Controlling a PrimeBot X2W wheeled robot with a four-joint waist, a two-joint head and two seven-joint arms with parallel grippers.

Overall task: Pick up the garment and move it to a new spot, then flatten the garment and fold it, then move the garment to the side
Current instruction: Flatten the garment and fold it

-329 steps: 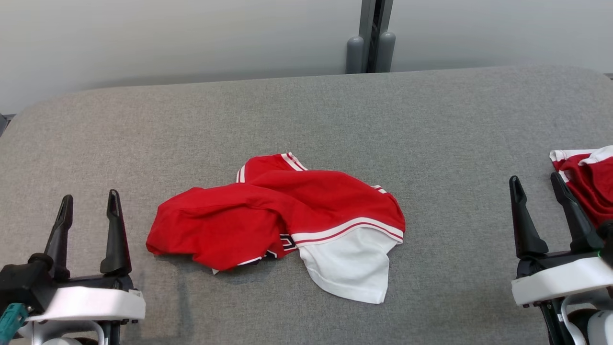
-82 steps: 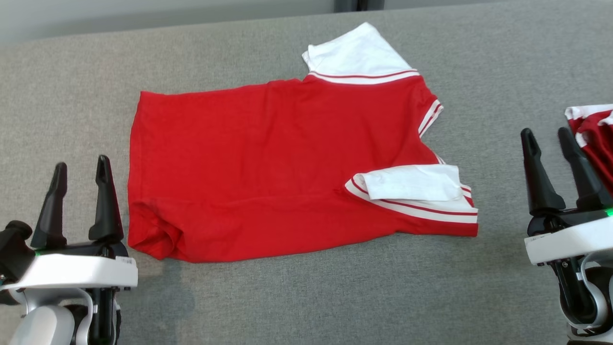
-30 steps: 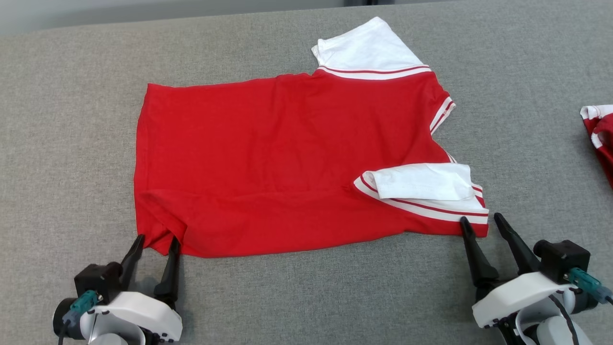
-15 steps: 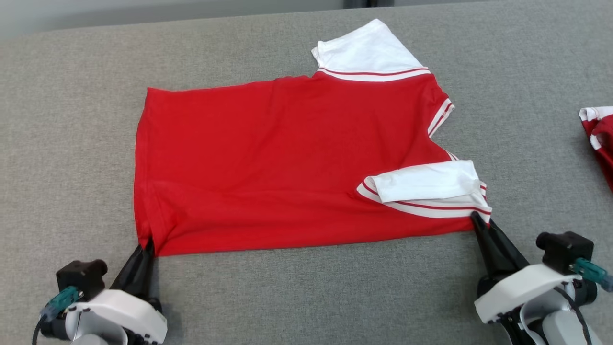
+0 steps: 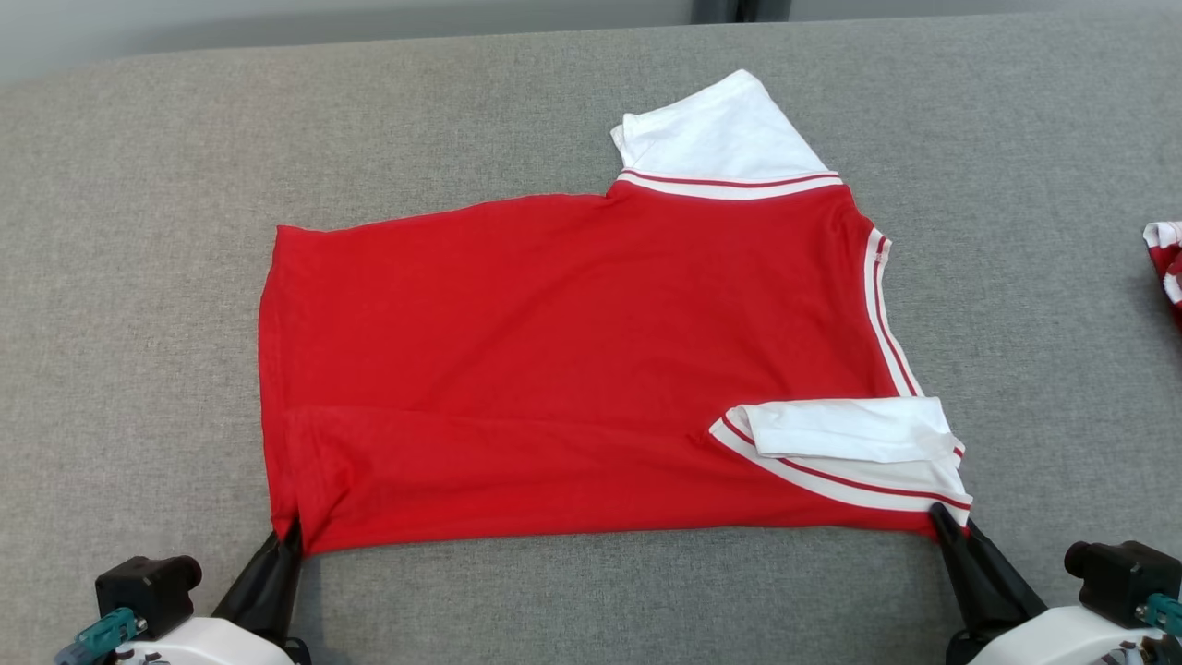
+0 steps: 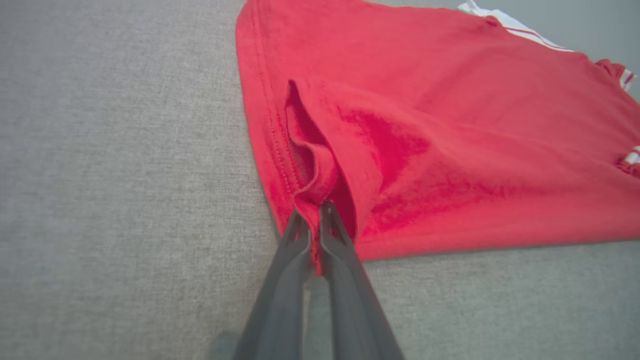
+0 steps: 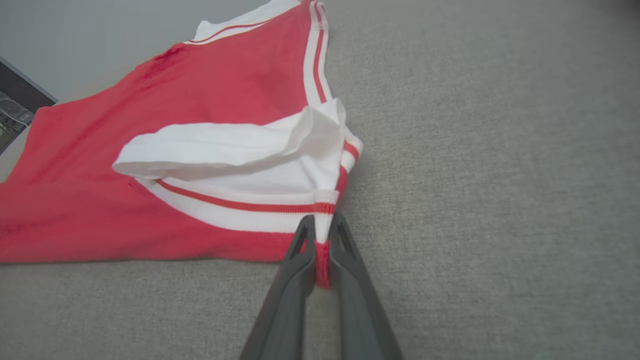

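A grey, fabric-covered worktop [image 5: 138, 231] was spread across the whole scene, with a strip of pale wall [image 5: 277, 23] seen beyond its far edge. The garment [image 5: 554, 351], a red shirt with white sleeves, was laid out in the middle of the worktop, with its hem to the left and its neck opening to the right. Most of it was flat, but a long crease [image 5: 480, 420] ran along the near side and a small tuck of cloth was bunched at the near left corner.

The far sleeve [image 5: 720, 134] was spread out towards the wall. The near sleeve [image 5: 850, 429] was doubled back over the red body, so the flattening was judged to be unfinished.

The near edge was stretched between the two pincers, presumably so that the cloth could be drawn smooth before any fold was made. The left pincer [image 5: 294, 531] was clamped on the near left hem corner, with a pleat of red fabric nipped between its fingers. The right pincer [image 5: 937, 515] was closed likewise on the near right corner, just below the striped band of the doubled sleeve.

At the right edge, well apart, a corner of another red-and-white cloth [image 5: 1165, 268] was seen.
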